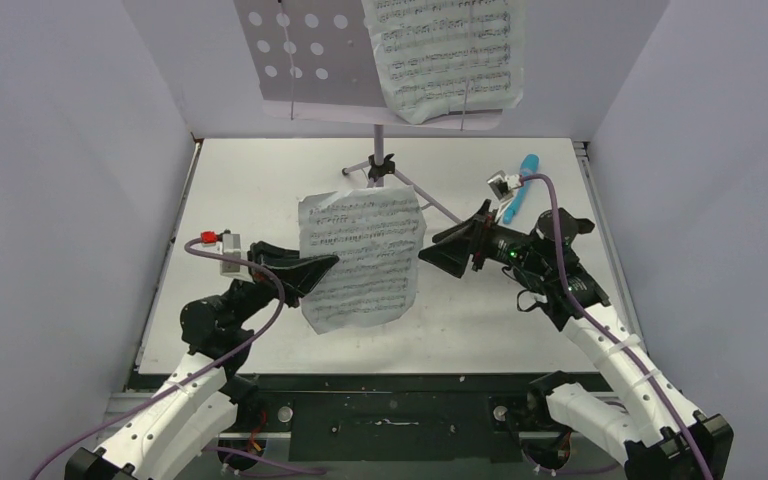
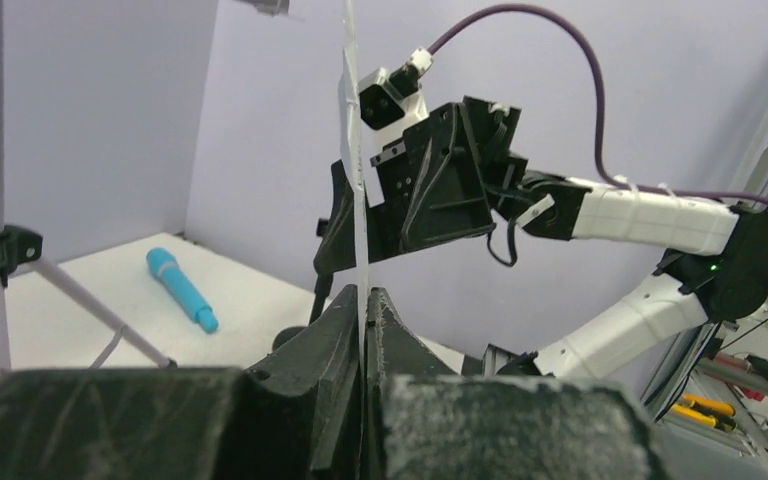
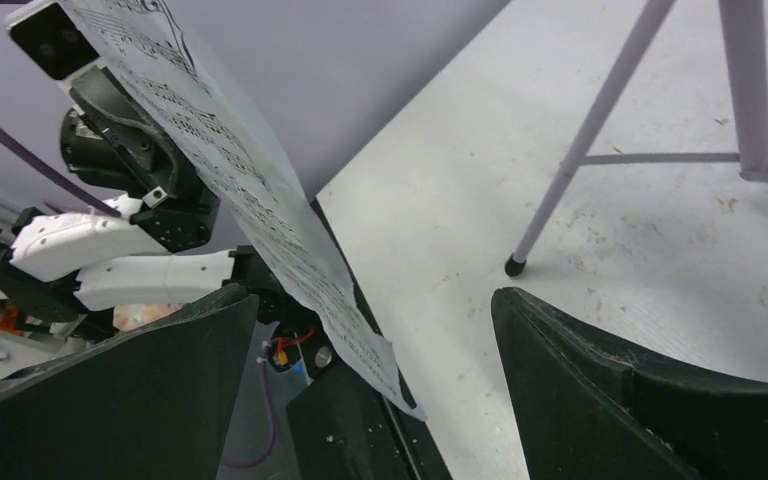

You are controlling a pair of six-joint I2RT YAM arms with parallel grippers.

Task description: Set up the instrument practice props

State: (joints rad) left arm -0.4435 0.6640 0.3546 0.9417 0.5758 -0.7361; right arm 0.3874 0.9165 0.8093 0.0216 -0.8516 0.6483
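Observation:
The lilac music stand (image 1: 378, 150) stands at the back; one white sheet-music page (image 1: 450, 55) rests on its perforated desk (image 1: 300, 50). My left gripper (image 1: 325, 268) is shut on the left edge of a second page (image 1: 360, 260) and holds it upright above the table. The left wrist view shows that page edge-on (image 2: 353, 200), clamped between the fingers of the left gripper (image 2: 363, 295). My right gripper (image 1: 442, 252) is open at the page's right edge. In the right wrist view the page (image 3: 250, 200) hangs between the spread jaws of the right gripper (image 3: 375, 310), untouched. The turquoise microphone (image 1: 520, 190) lies at the back right. The black mic stand is not clearly visible.
The stand's tripod legs (image 3: 590, 130) spread over the back middle of the white table (image 1: 240, 190). Lilac walls close in the left, right and back. The right arm (image 2: 650, 215) shows behind the held page in the left wrist view, and the microphone (image 2: 180, 290) lies on the table beyond.

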